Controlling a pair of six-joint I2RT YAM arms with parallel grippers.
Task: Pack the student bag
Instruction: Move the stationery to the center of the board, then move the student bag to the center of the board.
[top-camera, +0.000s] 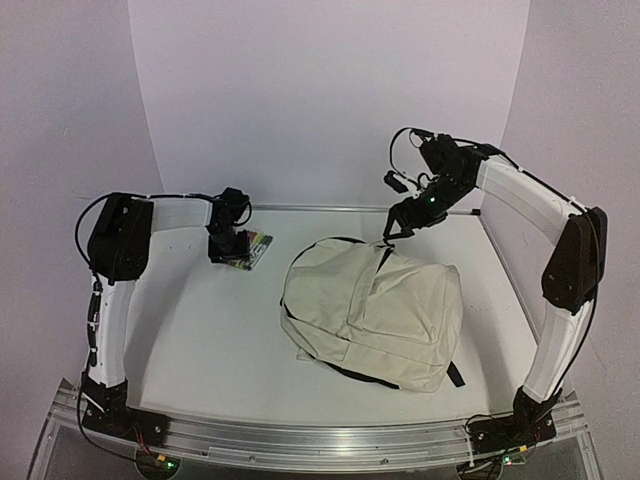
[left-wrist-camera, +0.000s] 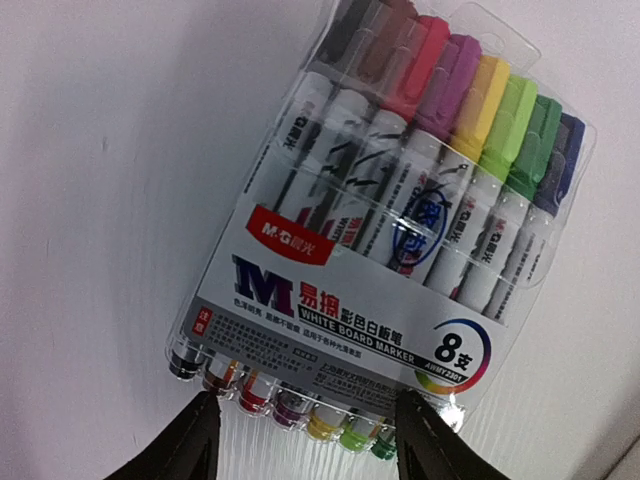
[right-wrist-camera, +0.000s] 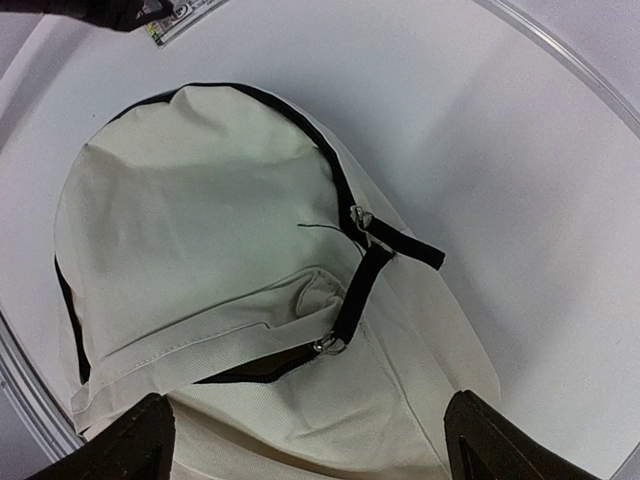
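The student bag (top-camera: 370, 310) lies flat on the white counter (top-camera: 200, 340), between the two arms and closer to the right one. It is a cream fabric pack, and its rounded top end points to the left. A black strap (top-camera: 455, 375) pokes out from under the corner of the bag nearest the right arm's base. The right hand (top-camera: 400, 225) hangs above the bag's far side with its fingers spread wide and nothing between them. In that hand's own camera the bag fills most of the view. A black zipper line curves over the top of the bag, and two metal pulls (right-wrist-camera: 335, 345) with black tabs sit near its middle. A narrow dark slit shows along the lower zipper. To the bag's left, well apart from it, a clear plastic pack of coloured whiteboard markers (top-camera: 252, 250) lies flat on the counter. The left hand (top-camera: 228, 250) is down at this pack. In its wrist view the two dark fingertips (left-wrist-camera: 200, 440) stand apart at the pack's near end, over the row of marker bases. The pictures do not show whether the fingertips touch the plastic.
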